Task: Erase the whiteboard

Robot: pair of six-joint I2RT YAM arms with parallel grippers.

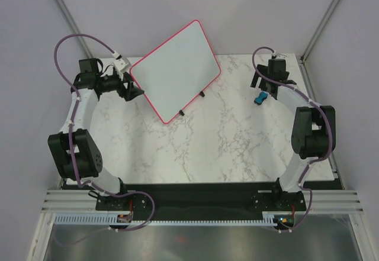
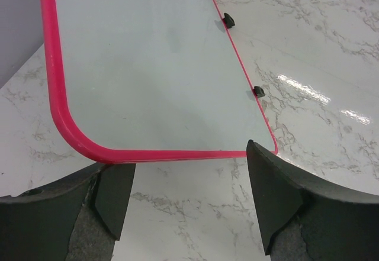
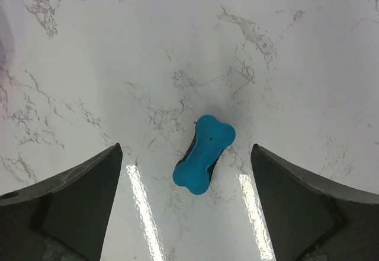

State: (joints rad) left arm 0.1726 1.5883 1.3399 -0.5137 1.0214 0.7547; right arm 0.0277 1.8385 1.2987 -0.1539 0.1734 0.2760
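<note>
The whiteboard (image 1: 176, 70) with a pink-red frame leans tilted on small black feet at the back middle of the marble table; its face looks blank. In the left wrist view the whiteboard (image 2: 148, 65) fills the upper part, its near edge just beyond my fingers. My left gripper (image 1: 135, 91) is open and empty beside the board's left corner, and it shows open in its own view (image 2: 188, 184). A small blue bone-shaped eraser (image 1: 260, 99) lies on the table at the right. My right gripper (image 1: 264, 87) is open above the eraser (image 3: 204, 153), not touching it.
The marble tabletop (image 1: 207, 148) extends in front of the board. Grey walls close the back and sides. A metal post (image 1: 323, 18) stands at the back right corner. The arm bases sit at the near edge.
</note>
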